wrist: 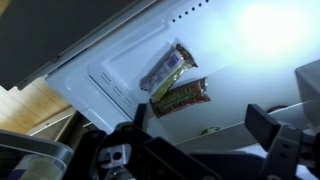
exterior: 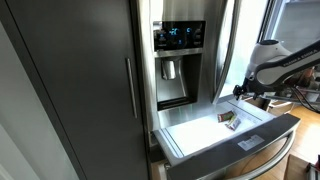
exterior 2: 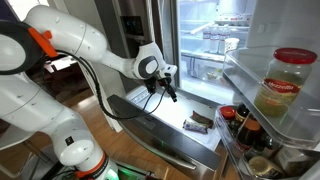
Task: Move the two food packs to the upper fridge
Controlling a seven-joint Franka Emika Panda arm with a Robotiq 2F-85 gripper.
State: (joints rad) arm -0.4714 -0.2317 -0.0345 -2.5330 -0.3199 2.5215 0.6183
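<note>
Down on the white drawer floor (wrist: 240, 70), toward eleven o'clock from my gripper (wrist: 200, 128), the two food packs (wrist: 182, 98) lie side by side. My jaws are spread, empty. They look light, thin, slippery; I'd pinch one across its narrow width.

A tall dark cabinet (exterior: 70, 80) with a slim vertical handle (exterior: 130, 88) fills one side in an exterior view. Daylight enters through a window (exterior: 298, 18). The wrist view shows a brown wooden floor (wrist: 22, 105).
</note>
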